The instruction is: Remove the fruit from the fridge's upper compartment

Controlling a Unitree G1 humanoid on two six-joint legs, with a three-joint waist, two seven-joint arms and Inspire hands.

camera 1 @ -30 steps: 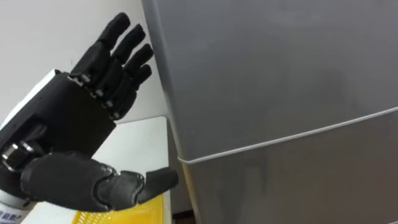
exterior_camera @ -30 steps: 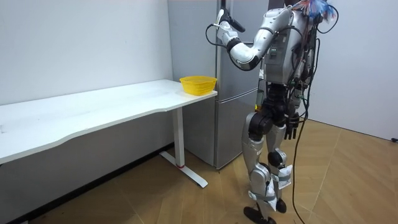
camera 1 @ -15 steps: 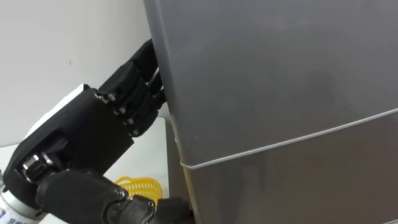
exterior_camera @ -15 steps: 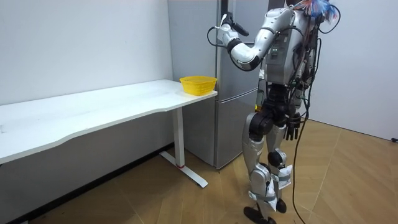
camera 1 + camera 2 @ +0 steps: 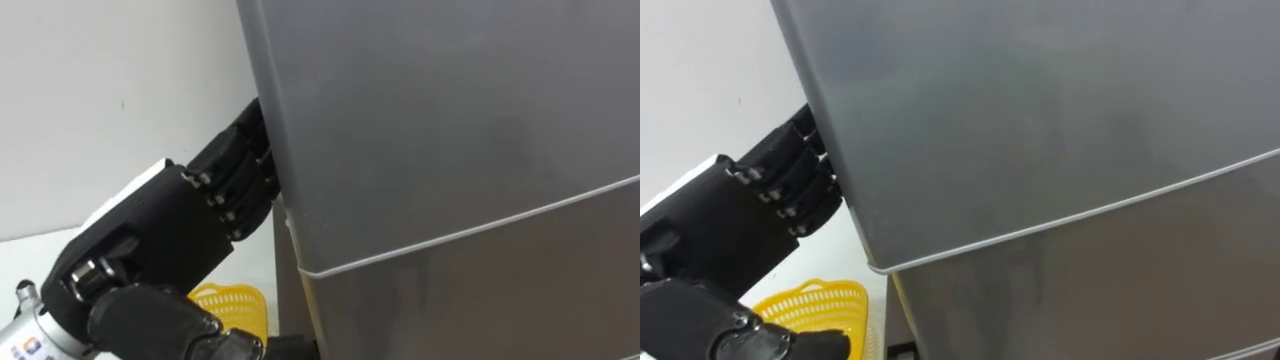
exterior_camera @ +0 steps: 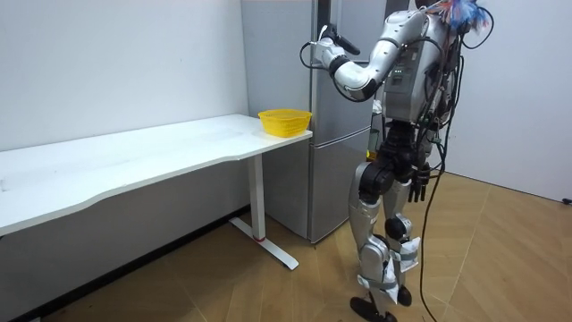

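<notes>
My left hand [image 5: 165, 240] is at the edge of the upper fridge door [image 5: 430, 120] — whether it grips I cannot tell, the door hides that — so opening and fetching remain.

- fridge [image 5: 450, 120]: grey, upright, two stacked doors, just beside the desk [image 6: 134, 161] end.
- upper door [image 5: 1040, 110]: slightly ajar, edge standing out past lower door [image 5: 1120, 280].

Bare test room, grey fridge [image 6: 335, 174], long white table [image 6: 134, 161], yellow basket [image 6: 285, 122], wood floor [image 6: 500, 259], plain white walls [image 6: 116, 63]
</notes>
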